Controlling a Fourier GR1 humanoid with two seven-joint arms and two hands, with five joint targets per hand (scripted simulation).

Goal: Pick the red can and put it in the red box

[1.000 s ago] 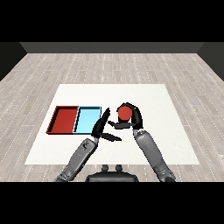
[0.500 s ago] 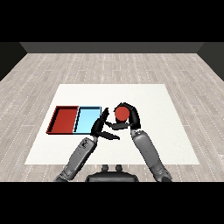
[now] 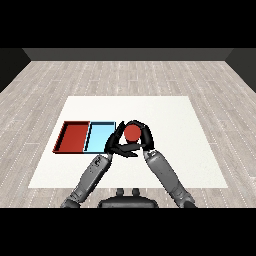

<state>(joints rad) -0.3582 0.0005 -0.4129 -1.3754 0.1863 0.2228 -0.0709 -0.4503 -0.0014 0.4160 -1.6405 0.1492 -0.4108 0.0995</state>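
Carrying the red can (image 3: 132, 132), right robot hand (image 3: 143, 141) is curling round it right of the red tray (image 3: 73, 136); should be clearing the blue tray (image 3: 99, 136) before releasing; left robot hand (image 3: 113, 141) is closing round the can too.

- The setting was a bare test room, not a home or shop.
- A white table (image 3: 200, 150) stood alone in the middle of the floor (image 3: 150, 75), which was laid in pale grey planks.
- A dark wall (image 3: 128, 54) closed the far side of the room, plain and without fittings.
- On the table lay only a red tray (image 3: 59, 142) and a blue tray (image 3: 107, 124), set side by side and touching, as for a sorting trial.
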